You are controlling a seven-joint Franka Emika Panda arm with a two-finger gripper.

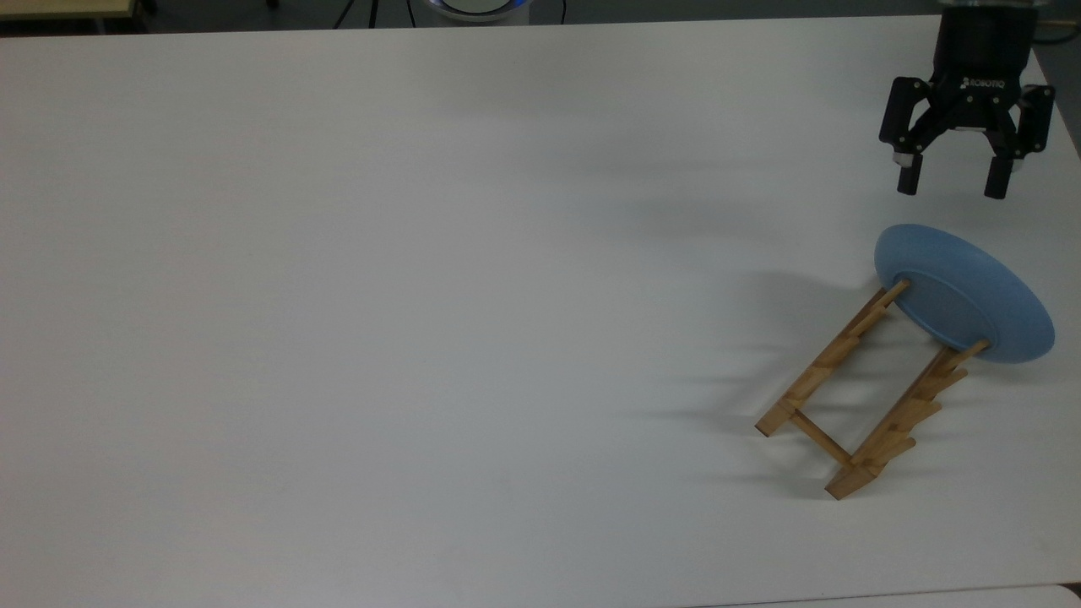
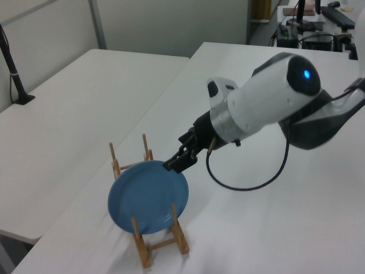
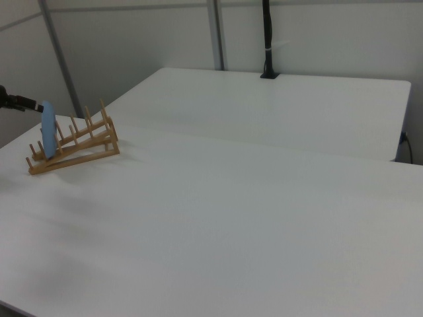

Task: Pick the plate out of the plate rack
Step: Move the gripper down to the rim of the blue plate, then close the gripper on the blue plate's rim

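Observation:
The light-blue plate point(image 1: 963, 291) stands on edge in the end slot of the wooden plate rack point(image 1: 861, 397), at the top view's right. My gripper point(image 1: 952, 184) hangs open just beyond the plate's upper rim in the top view, its two black fingers spread wide and holding nothing. In the left view the gripper point(image 2: 174, 164) sits at the top edge of the plate point(image 2: 148, 197), which leans in the rack point(image 2: 162, 245). The right view shows the plate point(image 3: 48, 129) edge-on in the rack point(image 3: 79, 145), with a dark fingertip point(image 3: 18, 102) just left of its top.
The white table point(image 1: 422, 295) stretches wide to the top view's left of the rack; its right edge runs close to the plate. A second table point(image 2: 85, 97) adjoins in the left view, bearing a black pole point(image 2: 11, 63). Desk clutter lies behind the arm point(image 2: 274, 103).

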